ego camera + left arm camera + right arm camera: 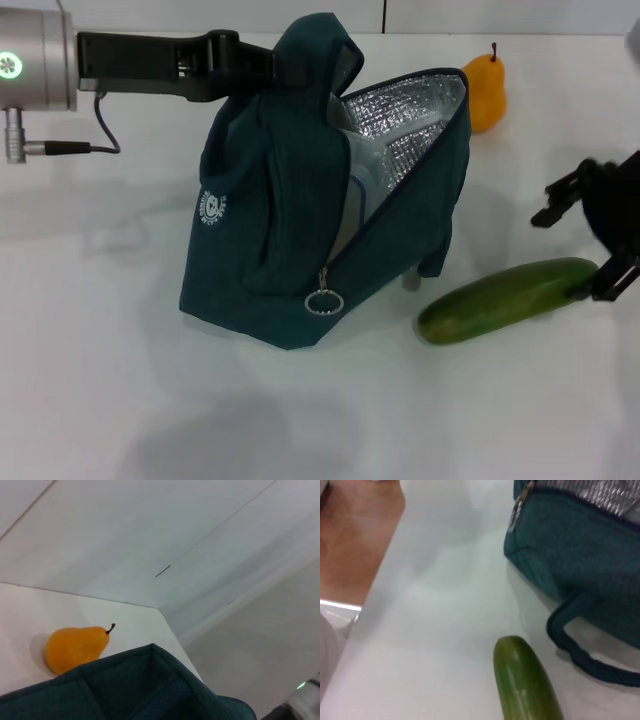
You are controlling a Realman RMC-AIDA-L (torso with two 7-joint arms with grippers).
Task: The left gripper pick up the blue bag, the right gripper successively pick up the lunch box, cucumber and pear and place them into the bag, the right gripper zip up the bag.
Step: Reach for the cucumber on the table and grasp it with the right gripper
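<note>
My left gripper (283,66) is shut on the top of the blue bag (270,230) and holds it upright with its mouth open, showing the silver lining (410,115). A pale lunch box (360,175) shows partly inside. The green cucumber (505,298) lies on the table to the right of the bag and also shows in the right wrist view (525,682). My right gripper (585,245) is open at the cucumber's right end, one finger near it. The orange pear (484,90) stands behind the bag and also shows in the left wrist view (75,647).
The zipper's ring pull (324,302) hangs at the bag's front lower corner. A loose bag strap (585,655) lies on the white table (150,380) between bag and cucumber. The table's edge and brown floor (355,535) show in the right wrist view.
</note>
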